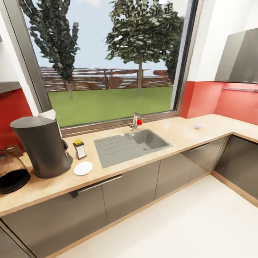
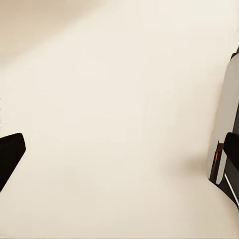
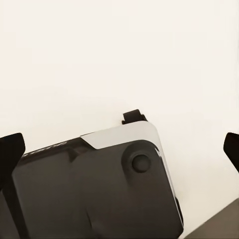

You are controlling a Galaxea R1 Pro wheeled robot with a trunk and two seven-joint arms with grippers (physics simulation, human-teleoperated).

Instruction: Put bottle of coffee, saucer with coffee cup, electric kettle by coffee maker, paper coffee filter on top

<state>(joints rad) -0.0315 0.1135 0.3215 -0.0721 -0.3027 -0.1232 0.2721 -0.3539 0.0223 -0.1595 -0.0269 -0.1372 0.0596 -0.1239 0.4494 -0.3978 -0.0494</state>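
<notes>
The head view looks down on the bench (image 1: 172,134) with its inset steel sink (image 1: 132,145). At its left end stands the coffee maker (image 1: 41,147), a white paper coffee filter (image 1: 48,114) showing at its top. The bottle of coffee (image 1: 79,148) and the saucer (image 1: 83,168) lie just beside it, and the electric kettle (image 1: 12,172) sits on its other side. A small white object (image 1: 198,126), possibly the coffee cup, rests well apart beyond the sink. In both wrist views the left pincer (image 2: 119,154) and right pincer (image 3: 119,149) stand wide open, holding nothing, over pale floor. The cup seems the remaining step: the robot should probably roll toward it and grasp it upright before lowering it squarely onto the saucer.
</notes>
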